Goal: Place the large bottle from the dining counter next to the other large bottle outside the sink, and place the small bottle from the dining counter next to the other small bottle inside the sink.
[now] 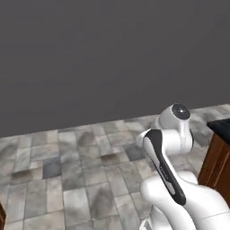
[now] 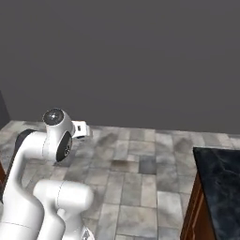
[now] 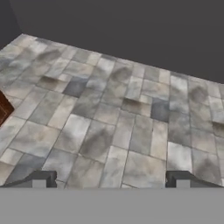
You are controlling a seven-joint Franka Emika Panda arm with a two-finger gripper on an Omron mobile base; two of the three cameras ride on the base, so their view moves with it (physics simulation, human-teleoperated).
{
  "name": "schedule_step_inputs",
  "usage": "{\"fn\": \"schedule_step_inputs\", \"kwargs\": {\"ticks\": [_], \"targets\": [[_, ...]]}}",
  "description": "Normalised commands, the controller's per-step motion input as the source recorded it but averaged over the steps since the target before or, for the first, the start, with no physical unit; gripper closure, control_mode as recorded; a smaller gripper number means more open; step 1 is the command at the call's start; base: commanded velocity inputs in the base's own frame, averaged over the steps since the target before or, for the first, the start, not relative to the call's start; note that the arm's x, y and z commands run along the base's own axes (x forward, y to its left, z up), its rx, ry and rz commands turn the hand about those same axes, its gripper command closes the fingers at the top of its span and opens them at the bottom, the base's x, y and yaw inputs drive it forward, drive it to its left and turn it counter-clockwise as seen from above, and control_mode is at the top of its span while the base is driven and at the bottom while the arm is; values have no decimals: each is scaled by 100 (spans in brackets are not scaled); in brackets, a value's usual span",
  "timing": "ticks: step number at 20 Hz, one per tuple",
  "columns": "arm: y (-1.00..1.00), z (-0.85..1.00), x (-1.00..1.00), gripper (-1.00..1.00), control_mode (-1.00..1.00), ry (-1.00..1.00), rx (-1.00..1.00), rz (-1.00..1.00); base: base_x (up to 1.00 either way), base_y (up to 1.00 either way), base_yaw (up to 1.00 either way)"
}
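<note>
Tool nearest, jaws spread wide, nothing between fingertips, hanging clear above tiled floor.

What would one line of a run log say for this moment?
arm: folded over base | gripper: open, holding nothing | below it: tiled floor | dark counter: at right | bottles: none seen

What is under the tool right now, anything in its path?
Under the open tool lies bare tiled floor, nothing between the tips. A brown cabinet corner sits at the edge; its lower part is cropped.

Rendered kitchen: grey stone-tile floor, dark-topped wooden counter, plain grey wall.
</note>
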Motion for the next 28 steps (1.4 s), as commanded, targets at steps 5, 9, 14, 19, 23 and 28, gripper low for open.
{"fn": "schedule_step_inputs", "kwargs": {"ticks": [5, 9, 14, 19, 23, 28], "targets": [[0, 0, 0, -100, 100, 0, 0, 0, 100, 10, -41], [0, 0, 0, -100, 100, 0, 0, 0, 100, 23, -53], [0, 0, 0, -100, 100, 0, 0, 0, 92, 26, -61], [0, 0, 0, -100, 100, 0, 0, 0, 94, 18, -60], [0, 0, 0, -100, 100, 0, 0, 0, 100, 15, -55], [0, 0, 0, -100, 100, 0, 0, 0, 100, 4, -52]]}}
